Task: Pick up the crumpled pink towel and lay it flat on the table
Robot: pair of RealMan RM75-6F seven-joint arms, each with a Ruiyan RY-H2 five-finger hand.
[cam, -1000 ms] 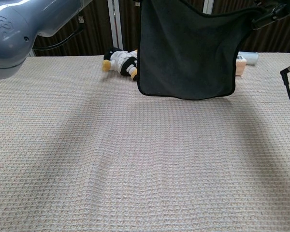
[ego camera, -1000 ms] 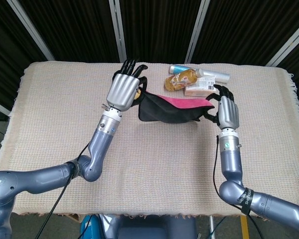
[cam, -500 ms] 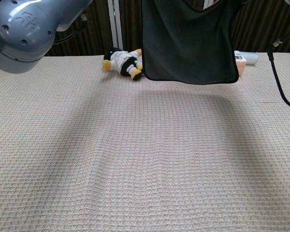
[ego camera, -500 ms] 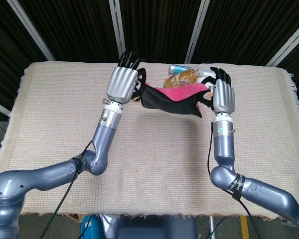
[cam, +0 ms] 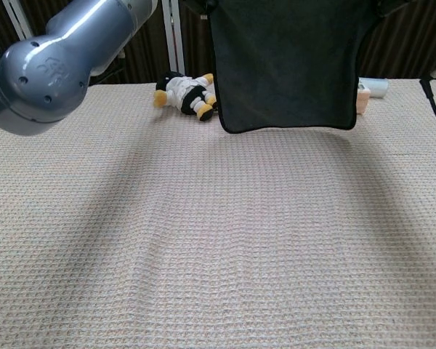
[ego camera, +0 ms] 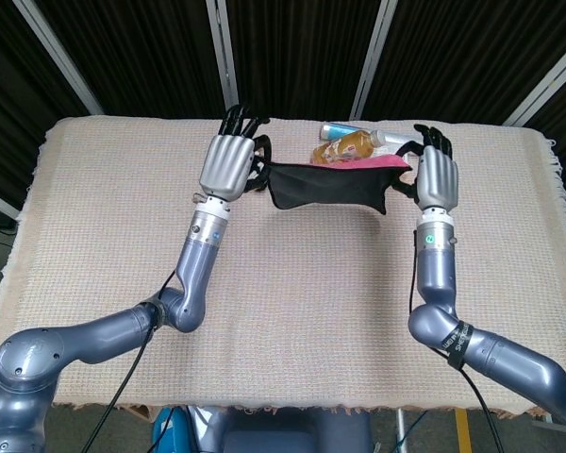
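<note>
- Towel (ego camera: 325,185) stretched taut, dark side facing, pink top edge, hanging above surface (ego camera: 292,302).
- Left robot hand (ego camera: 232,162) and right robot hand (ego camera: 434,175) grip its corners, apparently pinched.
- Bare surface below; bottles (ego camera: 354,143) just behind.

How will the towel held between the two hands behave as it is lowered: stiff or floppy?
Probably floppy: the towel hangs as a limp sheet between the left hand and right hand. Likely light, since pinches at its top corners carry it. It may fold on touching the table.
</note>
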